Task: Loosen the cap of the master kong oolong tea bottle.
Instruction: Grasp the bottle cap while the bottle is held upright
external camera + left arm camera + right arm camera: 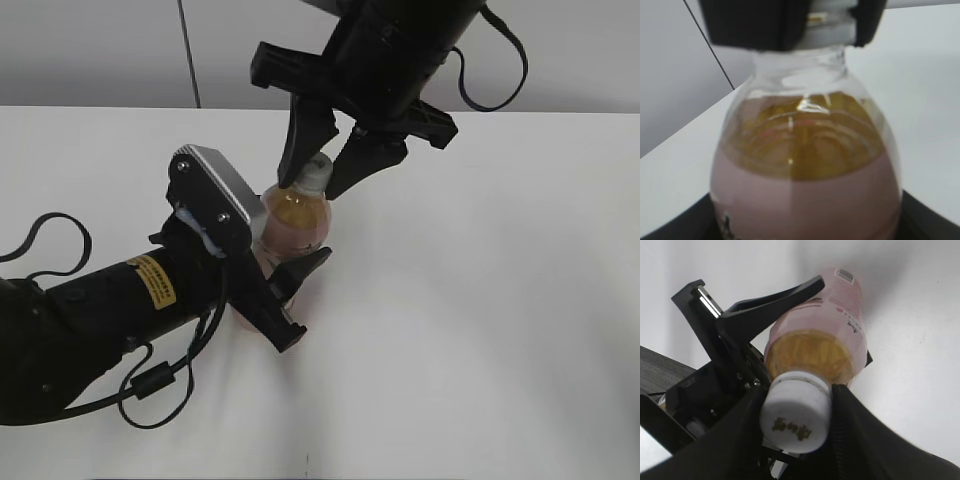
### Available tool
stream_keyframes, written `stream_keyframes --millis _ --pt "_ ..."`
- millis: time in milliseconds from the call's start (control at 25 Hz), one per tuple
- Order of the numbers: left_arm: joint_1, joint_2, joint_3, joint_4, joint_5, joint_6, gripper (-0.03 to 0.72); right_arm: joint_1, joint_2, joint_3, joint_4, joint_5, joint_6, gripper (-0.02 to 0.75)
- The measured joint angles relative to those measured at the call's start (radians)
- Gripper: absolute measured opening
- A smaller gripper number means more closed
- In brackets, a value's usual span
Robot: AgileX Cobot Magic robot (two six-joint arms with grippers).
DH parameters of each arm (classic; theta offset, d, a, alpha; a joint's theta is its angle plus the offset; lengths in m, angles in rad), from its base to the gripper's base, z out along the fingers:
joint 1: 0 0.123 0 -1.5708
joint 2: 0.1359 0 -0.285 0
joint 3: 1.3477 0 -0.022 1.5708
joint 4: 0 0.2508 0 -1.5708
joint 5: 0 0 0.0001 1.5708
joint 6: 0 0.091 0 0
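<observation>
The master kong oolong tea bottle (297,222), clear with amber tea and a pale pink label, stands tilted on the white table. My left gripper (283,290) is shut on its labelled body; in the left wrist view the bottle (807,165) fills the frame. My right gripper (322,172) comes down from above and is shut on the white cap (316,172). In the right wrist view the cap (797,412), with a small dark mark on top, sits pressed between both fingers of the right gripper (797,420), and the bottle (817,347) runs away from it.
The white table (480,300) spreads around the bottle, with a grey wall behind. The left arm's black cable (150,385) loops over the table at the lower left. A thin dark cable (188,50) runs down the wall.
</observation>
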State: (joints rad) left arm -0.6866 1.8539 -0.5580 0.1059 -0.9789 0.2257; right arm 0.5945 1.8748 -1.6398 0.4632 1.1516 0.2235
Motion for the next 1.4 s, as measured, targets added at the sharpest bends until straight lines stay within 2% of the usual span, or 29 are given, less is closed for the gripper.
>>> stream_keyframes --millis 200,560,720,1000,1240,1400 --pt "0.000 0.000 0.000 0.004 0.001 0.004 0.428 0.000 0.000 0.000 -0.005 0.014 -0.080 0.307" --pt "0.000 0.000 0.000 -0.002 0.001 0.006 0.428 0.000 0.000 0.000 -0.024 0.032 -0.555 0.305" --pt "0.000 0.000 0.000 -0.003 0.001 0.003 0.428 0.000 0.000 0.000 -0.029 0.036 -0.657 0.299" --pt "0.000 0.000 0.000 0.000 0.001 0.001 0.428 0.000 0.000 0.000 -0.027 0.035 -0.488 0.306" --pt "0.000 0.000 0.000 0.001 0.001 0.001 0.428 0.000 0.000 -0.001 -0.015 0.019 -0.336 0.436" --pt "0.000 0.000 0.000 0.001 0.001 0.001 0.428 0.001 0.001 -0.039 -0.033 0.020 -0.265 0.468"
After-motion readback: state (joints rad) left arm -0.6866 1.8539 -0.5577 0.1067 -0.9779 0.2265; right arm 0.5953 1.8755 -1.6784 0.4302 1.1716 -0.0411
